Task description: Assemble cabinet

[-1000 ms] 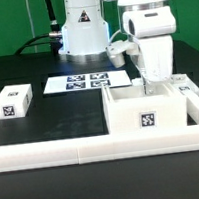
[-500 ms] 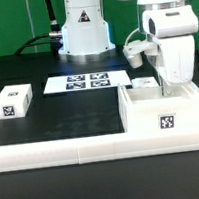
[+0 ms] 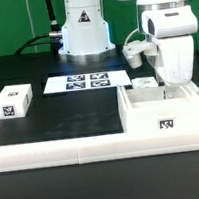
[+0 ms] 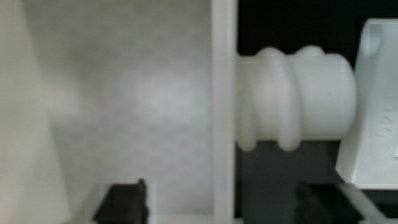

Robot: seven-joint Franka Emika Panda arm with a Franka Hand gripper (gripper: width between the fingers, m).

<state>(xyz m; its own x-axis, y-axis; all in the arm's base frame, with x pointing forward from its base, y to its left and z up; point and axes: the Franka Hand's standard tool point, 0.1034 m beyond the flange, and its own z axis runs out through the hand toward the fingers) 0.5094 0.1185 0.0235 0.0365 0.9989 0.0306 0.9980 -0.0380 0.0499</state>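
Observation:
The cabinet [image 3: 160, 115] is a white open-topped box with a square tag on its front, standing at the exterior view's right against the front white rail. My gripper [image 3: 165, 80] reaches down over its back wall. In the wrist view the gripper [image 4: 226, 200] has its two dark fingers [image 4: 125, 200] standing well apart on either side of the cabinet's thin white wall [image 4: 222, 90]. Neither finger touches the wall. The cabinet's pale inner floor lies on one side of the wall. The fingertips are hidden in the exterior view.
A small white tagged block [image 3: 12, 101] lies at the exterior view's left. The marker board [image 3: 85, 81] lies in front of the robot base. A white ribbed part [image 4: 294, 100] sits just behind the cabinet wall, and it also shows in the exterior view [image 3: 144, 81]. A white rail [image 3: 73, 149] runs along the front.
A second ago the cabinet and my gripper stood further toward the exterior view's left; both moved right together. Over the last half second the cabinet has only settled slightly.

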